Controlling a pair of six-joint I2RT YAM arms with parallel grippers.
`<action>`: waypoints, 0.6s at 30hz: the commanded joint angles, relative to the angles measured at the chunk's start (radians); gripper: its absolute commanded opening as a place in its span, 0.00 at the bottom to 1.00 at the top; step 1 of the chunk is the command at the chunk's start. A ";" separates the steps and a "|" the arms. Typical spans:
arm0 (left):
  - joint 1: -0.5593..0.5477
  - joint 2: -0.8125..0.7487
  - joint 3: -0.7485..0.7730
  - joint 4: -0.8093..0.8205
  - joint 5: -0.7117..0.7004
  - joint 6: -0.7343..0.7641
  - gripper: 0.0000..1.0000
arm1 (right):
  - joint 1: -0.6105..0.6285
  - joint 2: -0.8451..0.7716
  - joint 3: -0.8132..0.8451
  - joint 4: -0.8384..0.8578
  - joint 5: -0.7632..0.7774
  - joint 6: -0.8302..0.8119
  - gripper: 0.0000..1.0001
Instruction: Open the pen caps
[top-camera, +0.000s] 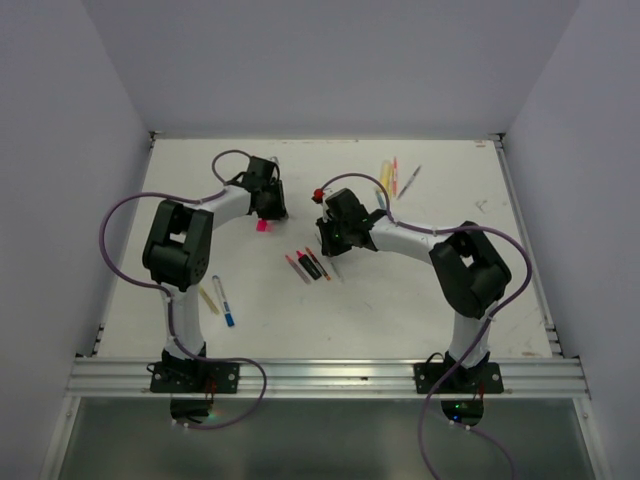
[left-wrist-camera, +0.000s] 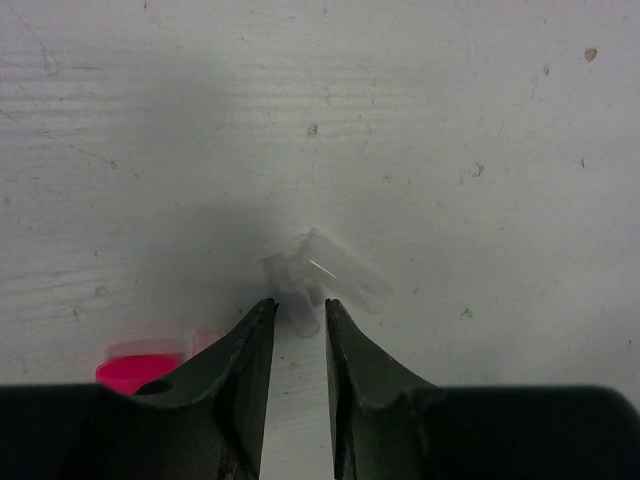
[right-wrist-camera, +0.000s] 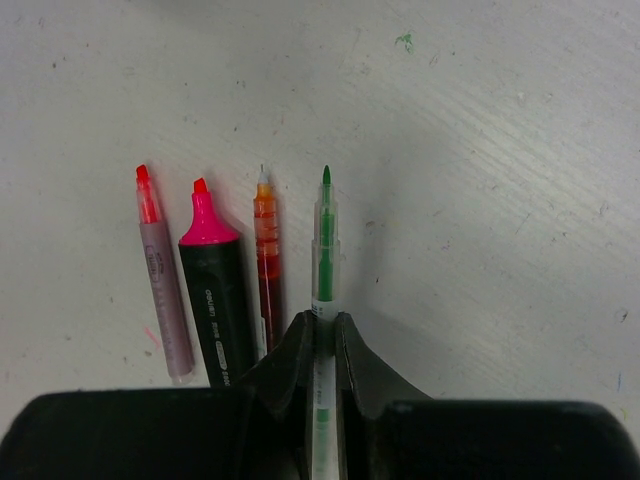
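Because the right end effector (right-wrist-camera: 323, 318) is clamped on the barrel of the green pen (right-wrist-camera: 325, 240), which lies flat on the counter (right-wrist-camera: 500, 150) with its tip bare and just beside the orange pen (right-wrist-camera: 266, 260), any sideways drift in the next move would probably shove that neighbour and scatter the row. A dragged tip could also leave ink on the surface. The left end effector (left-wrist-camera: 299, 304) stands at a narrow gap with nothing pinched. Its tips are right at a clear cap (left-wrist-camera: 292, 290) that touches a second clear cap (left-wrist-camera: 345, 272). Both look light and round, so a brush from either finger could roll them away, and being see-through they would be easy to lose. The right wrist view shows four pens side by side, all uncapped: a slim pink pen (right-wrist-camera: 160, 290), a pink-and-black highlighter (right-wrist-camera: 212, 300), the orange one and the green one. The left wrist view shows two clear caps and one bright pink cap (left-wrist-camera: 135, 370), with what may be a paler one beside it. From above, two more lie near the left arm's base — a pale pen (top-camera: 208, 298) and a blue pen (top-camera: 228, 305) — and a far group of pens (top-camera: 392, 178), three or four, lies at the far right, too small to tell whether capped.
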 joint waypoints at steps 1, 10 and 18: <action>-0.003 -0.014 0.002 -0.017 -0.038 0.017 0.32 | 0.000 0.016 0.014 0.007 -0.004 -0.005 0.10; -0.001 -0.043 -0.013 0.006 -0.045 0.013 0.39 | 0.000 -0.007 0.047 -0.015 0.020 -0.005 0.30; -0.003 -0.214 -0.065 0.103 0.039 0.005 0.44 | -0.101 -0.018 0.223 -0.105 0.094 0.007 0.49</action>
